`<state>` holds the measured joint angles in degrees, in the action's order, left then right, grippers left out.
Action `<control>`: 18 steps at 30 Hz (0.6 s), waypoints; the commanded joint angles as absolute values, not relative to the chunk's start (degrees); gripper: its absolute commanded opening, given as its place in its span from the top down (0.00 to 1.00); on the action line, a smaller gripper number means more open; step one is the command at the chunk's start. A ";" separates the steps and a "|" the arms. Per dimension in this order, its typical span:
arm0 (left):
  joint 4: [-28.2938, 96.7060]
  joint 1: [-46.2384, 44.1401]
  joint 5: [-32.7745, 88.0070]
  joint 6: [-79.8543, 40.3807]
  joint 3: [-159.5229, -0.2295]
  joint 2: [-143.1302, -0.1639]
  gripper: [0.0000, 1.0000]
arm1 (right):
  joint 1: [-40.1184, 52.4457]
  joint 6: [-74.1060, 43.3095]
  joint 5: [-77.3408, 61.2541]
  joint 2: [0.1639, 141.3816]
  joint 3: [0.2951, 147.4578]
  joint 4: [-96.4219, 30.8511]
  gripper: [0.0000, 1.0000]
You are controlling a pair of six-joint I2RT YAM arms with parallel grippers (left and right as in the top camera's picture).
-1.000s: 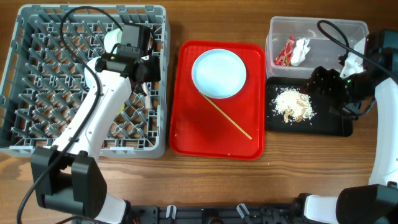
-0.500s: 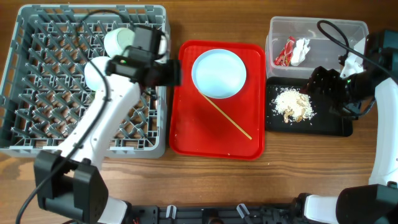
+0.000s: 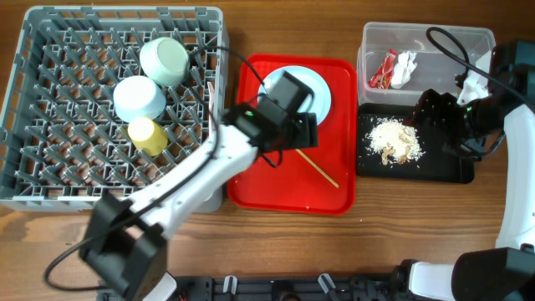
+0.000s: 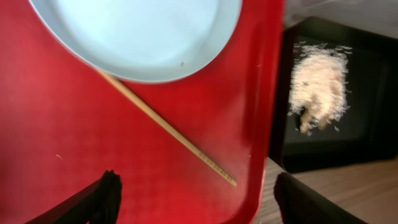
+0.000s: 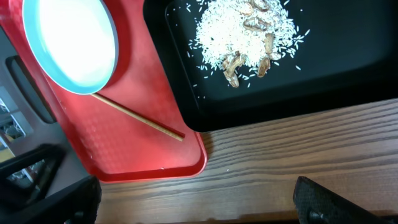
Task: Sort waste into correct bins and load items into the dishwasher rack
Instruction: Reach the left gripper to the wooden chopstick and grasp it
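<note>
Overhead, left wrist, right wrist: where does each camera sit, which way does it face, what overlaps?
Overhead: above the table, looking straight down on dishwasher rack, red serving tray, clear tub, black tray; left arm and right arm show.
Left wrist: over the red serving tray, looking down at plate and wooden stick; left tool open, fingertips at bottom edge.
Right wrist: above the black tray, looking down at food scraps; right tool open, fingertips in bottom corners.
Shared: both wrist views hold plate, stick, scraps.
</note>
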<state>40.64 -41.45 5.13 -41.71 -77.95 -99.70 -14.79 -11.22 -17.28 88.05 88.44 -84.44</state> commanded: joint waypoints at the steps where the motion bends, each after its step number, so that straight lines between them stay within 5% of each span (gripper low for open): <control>1: 40.23 -43.86 2.11 -56.53 -77.67 -105.47 0.24 | -14.81 -10.52 -16.34 87.11 89.34 -84.51 0.00; 18: 48.82 -42.46 -0.47 -58.83 -86.30 -113.32 0.35 | -14.81 -10.63 -16.36 87.11 89.34 -84.25 0.01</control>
<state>45.71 -43.29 -0.58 -57.98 -80.38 -110.69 -14.79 -11.22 -17.28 88.05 88.44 -84.40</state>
